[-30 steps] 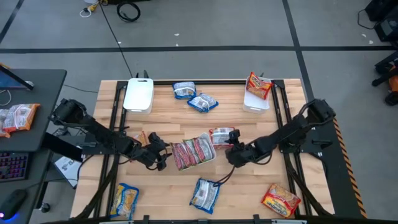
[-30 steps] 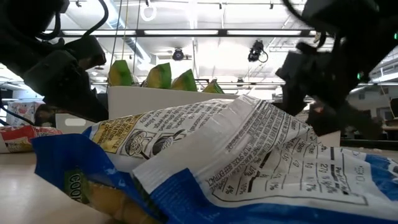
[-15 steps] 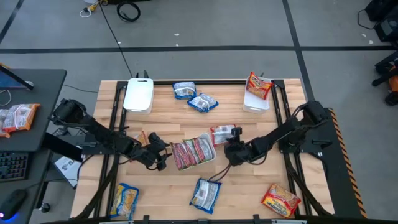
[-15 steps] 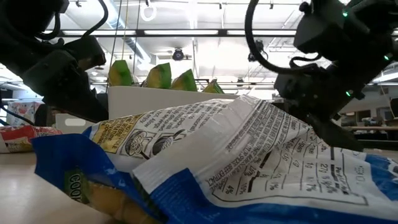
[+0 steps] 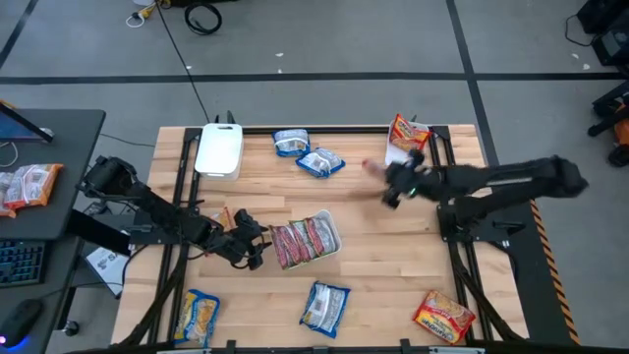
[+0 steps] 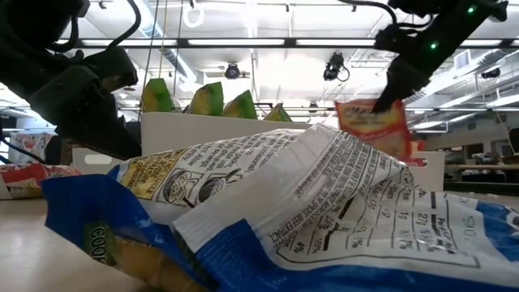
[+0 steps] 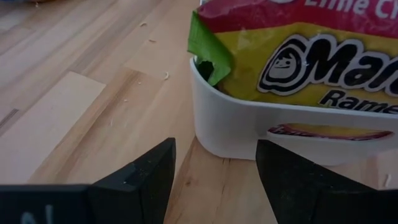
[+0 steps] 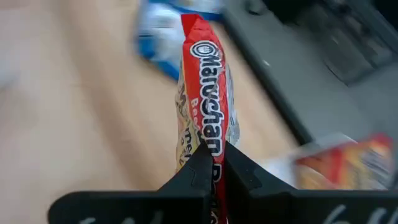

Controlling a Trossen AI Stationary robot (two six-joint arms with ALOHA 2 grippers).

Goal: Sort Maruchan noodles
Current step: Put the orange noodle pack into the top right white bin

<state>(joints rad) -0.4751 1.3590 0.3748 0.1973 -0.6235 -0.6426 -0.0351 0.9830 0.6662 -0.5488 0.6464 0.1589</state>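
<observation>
**Right pincer carries a red packet toward the far right tray**

Right gripper (image 5: 391, 187) of mine is pressed together on a red-edged Maruchan packet (image 8: 208, 118), pinching it by one short end so that its long axis runs straight out ahead of my fingers (image 8: 186, 177), edge-on to my wrist camera. From the camera at table height the packet (image 6: 373, 122) hangs clear of the table, well above the wood.

Outward from that grip, what matters is direction. I hover over the right half of the table, toward its far edge, and the white tray (image 5: 403, 162) near the far right corner lies just beside me, toward that corner. An orange-red packet (image 5: 410, 135) already lies in it. I judge this tray to be the drop place, though I cannot be sure my packet belongs there: its colours look closer to the red-pink packets (image 5: 305, 239) heaped in the middle tray (image 7: 249, 127). My right arm is plainly the nearer one to the corner tray.

Left gripper (image 5: 251, 251) waits with its fingers spread, low at the table's middle, just beside the middle tray's left side.

Other packets lie well apart: two blue ones (image 5: 307, 152) near the far edge, two blue-edged and one orange-red along the near edge. Another white tray (image 5: 218, 149) sits at the far left corner.
</observation>
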